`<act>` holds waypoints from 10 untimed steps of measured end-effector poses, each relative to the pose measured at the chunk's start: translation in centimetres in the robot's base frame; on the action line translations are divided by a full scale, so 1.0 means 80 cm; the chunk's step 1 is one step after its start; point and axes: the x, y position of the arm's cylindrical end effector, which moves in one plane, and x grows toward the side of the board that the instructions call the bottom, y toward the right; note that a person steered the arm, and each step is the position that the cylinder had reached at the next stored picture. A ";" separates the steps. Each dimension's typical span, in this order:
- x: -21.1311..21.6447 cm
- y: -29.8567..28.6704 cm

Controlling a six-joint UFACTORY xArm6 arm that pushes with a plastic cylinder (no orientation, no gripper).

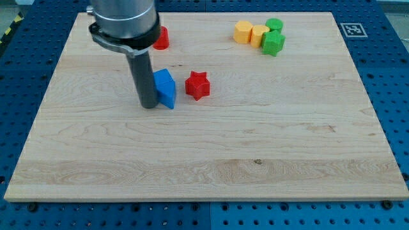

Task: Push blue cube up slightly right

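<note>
The blue cube is being touched from the view's left by my tip; contact lower down is being advised for pushing up-right.

Blue cube, red star, pale wood-grain board

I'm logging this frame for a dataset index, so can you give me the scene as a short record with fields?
surface: wooden board on a blue pegboard table
my tip: on the board, against the view's left side of the blue cube
blue cube: left of centre, touching the rod
red star: just to the view's right of the blue cube, apart from it
red block: near the view's top, partly hidden behind the arm
top-right cluster: yellow hexagon, yellow block, green cylinder, green star
</note>
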 end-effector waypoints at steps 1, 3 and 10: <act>0.000 0.056; 0.001 0.131; -0.040 -0.016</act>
